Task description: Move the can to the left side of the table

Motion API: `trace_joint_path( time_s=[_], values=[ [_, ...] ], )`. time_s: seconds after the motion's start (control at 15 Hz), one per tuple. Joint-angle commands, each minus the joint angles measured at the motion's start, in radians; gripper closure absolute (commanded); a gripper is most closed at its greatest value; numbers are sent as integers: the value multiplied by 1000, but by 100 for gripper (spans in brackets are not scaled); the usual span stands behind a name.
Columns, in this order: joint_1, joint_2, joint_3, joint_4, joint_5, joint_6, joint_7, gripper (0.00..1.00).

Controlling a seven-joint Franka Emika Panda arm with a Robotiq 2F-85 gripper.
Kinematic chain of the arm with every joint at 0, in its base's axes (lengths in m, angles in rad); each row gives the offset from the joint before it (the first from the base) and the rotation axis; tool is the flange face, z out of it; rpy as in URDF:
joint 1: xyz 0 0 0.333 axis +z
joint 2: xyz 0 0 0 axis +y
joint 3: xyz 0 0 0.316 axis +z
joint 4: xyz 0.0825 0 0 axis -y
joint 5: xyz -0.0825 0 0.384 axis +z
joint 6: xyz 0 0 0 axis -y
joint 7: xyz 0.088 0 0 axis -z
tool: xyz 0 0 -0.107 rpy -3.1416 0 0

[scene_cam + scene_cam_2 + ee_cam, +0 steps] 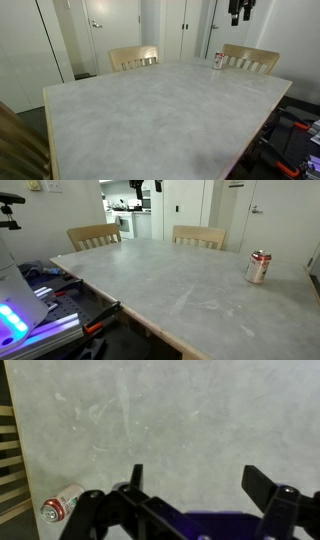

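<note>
The can (219, 61), red and white with a silver top, stands upright near the far edge of the table (150, 110), in front of a chair. It also stands near the table's edge in an exterior view (258, 267), and shows at the lower left of the wrist view (62, 505). My gripper (195, 480) is open and empty, high above the table with bare marble-look top between its fingers. It hangs at the top of an exterior view (240, 10), well above the can, and also appears in an exterior view (145, 188).
Two light wooden chairs (133, 58) (250, 58) stand at the table's far side, and a chair back (20, 145) is at the near corner. Tools and cables (50, 285) lie beside the table. White doors (110, 25) line the back wall.
</note>
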Motion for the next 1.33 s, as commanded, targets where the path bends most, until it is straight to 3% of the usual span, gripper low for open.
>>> trace_joint_path(
  time_s=[0.0, 0.4, 0.93, 1.0, 1.27],
  values=[
    [6, 16, -1, 21, -13, 7, 5, 0],
    [-1, 92, -22, 101, -2, 16, -15, 0],
    [-32, 332, -125, 320, 87, 11, -174, 0],
    [-19, 253, -107, 240, 56, 12, -115, 0],
    [-21, 269, -109, 256, 58, 10, -119, 0]
  ],
)
